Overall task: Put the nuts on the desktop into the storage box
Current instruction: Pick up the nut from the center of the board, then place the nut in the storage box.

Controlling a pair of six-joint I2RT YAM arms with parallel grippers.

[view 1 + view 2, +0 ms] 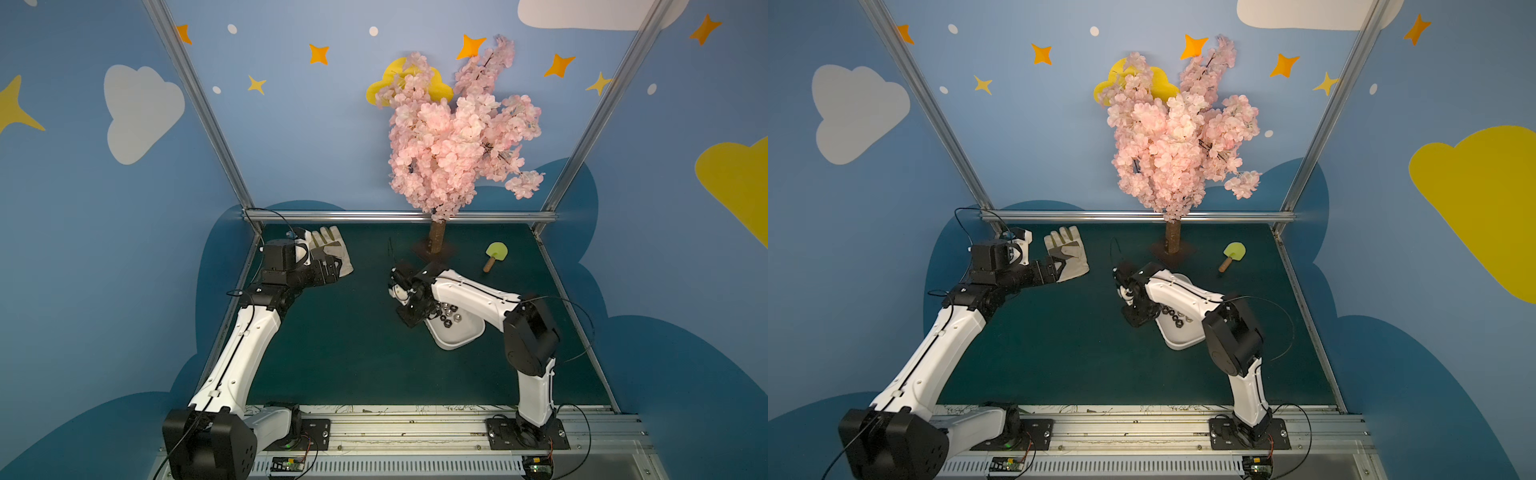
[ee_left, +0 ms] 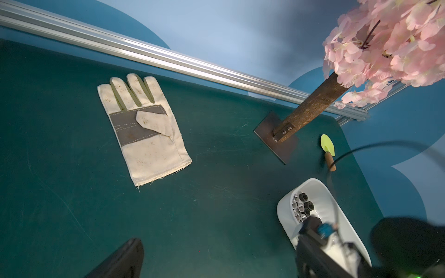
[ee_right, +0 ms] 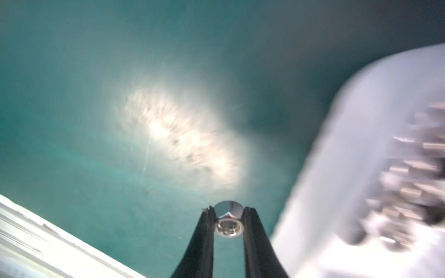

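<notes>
Silver nut [image 3: 227, 223] sat pinched between the closed black fingers of the right pincer [image 3: 227, 213], its threaded hole turned toward the wrist camera. In both top views that pincer hung near the centre, just left of the white storage box [image 1: 453, 345], whose long axis ran roughly up and down the frame; more nuts [image 1: 448, 314] lay clustered inside. Left pincer [image 1: 334, 266], spread wide and empty, hovered over a beige glove [image 1: 328, 243] at upper left of the green table [image 1: 353, 353]
</notes>
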